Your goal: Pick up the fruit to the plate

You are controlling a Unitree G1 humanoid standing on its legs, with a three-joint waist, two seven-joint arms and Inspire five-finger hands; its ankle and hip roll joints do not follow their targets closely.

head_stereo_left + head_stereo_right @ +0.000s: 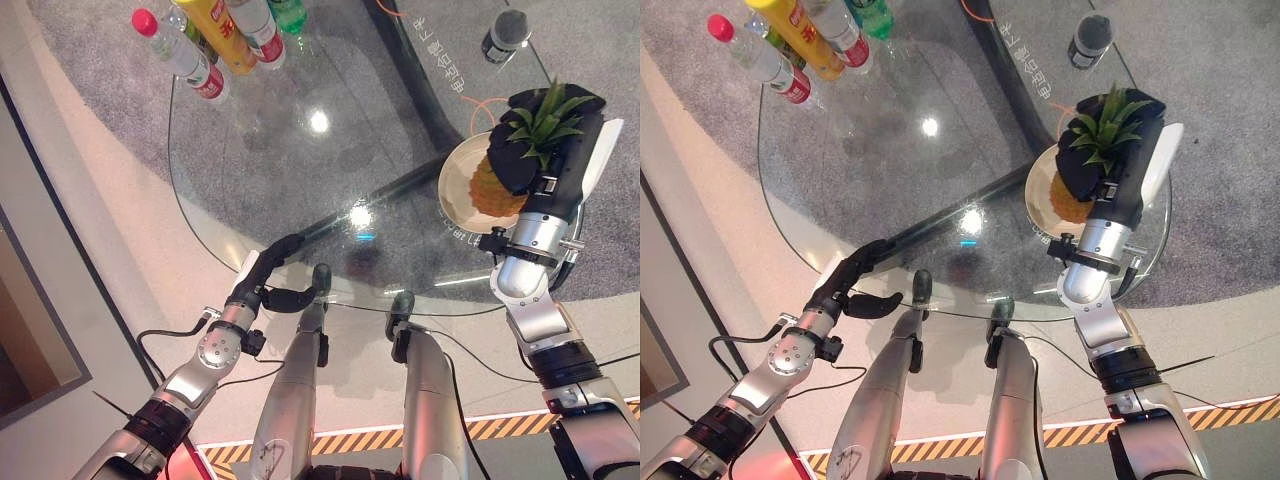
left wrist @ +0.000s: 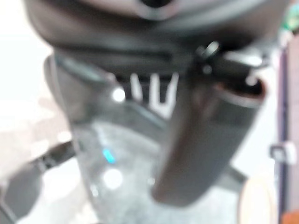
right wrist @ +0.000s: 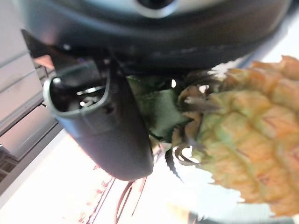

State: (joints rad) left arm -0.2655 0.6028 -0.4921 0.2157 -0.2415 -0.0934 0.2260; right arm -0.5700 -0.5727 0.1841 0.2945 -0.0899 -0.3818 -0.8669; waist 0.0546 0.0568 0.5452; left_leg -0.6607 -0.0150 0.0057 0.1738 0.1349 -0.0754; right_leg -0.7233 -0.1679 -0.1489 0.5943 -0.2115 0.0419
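A pineapple (image 1: 493,192) with green leaves (image 1: 545,125) hangs tilted just over a pale plate (image 1: 452,190) at the right side of the glass table. My right hand (image 1: 565,150) is shut on it, its dark fingers wrapped round the fruit where the crown meets the yellow body. In the right wrist view the thumb (image 3: 105,135) lies against the leaves beside the scaly fruit (image 3: 247,140). Whether the pineapple touches the plate I cannot tell. My left hand (image 1: 262,272) hovers open just above the table's near edge with its fingers curved and nothing in it.
Several drink bottles (image 1: 215,40) stand in a group at the far left of the round glass table (image 1: 200,200). A dark can (image 1: 505,30) stands at the far right, behind the plate. An orange cable (image 1: 480,105) runs on the floor under the glass.
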